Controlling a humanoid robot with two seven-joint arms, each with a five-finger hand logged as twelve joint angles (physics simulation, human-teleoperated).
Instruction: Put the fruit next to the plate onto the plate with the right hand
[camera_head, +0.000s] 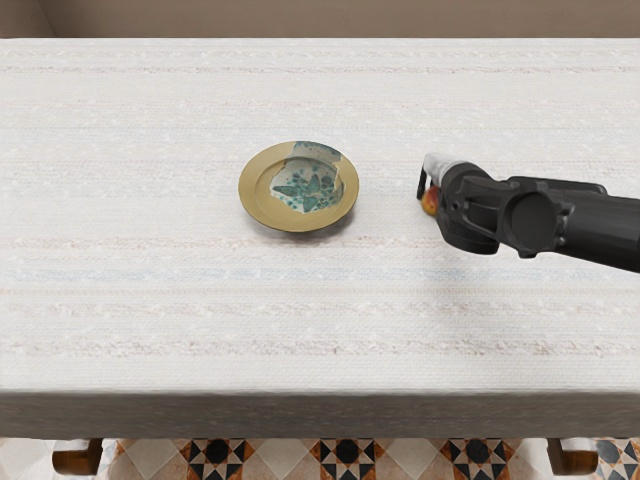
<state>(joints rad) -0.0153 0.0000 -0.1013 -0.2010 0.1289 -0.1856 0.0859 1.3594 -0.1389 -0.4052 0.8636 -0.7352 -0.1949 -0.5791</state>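
Note:
A gold-rimmed plate (298, 186) with a blue-green pattern lies on the table, left of centre. To its right, a small orange-red fruit (429, 204) shows only as a sliver on the cloth, about a hand's width from the plate's rim. My right hand (432, 185) is directly over the fruit and hides most of it. The dark forearm (560, 222) comes in from the right edge and ends in the hand, with a finger in view. I cannot tell whether the fruit is held. The left arm is out of view.
The table is covered with a pale striped cloth (200, 300) and runs the full width of the picture. Its front edge is near the bottom, with patterned floor tiles (345, 458) below.

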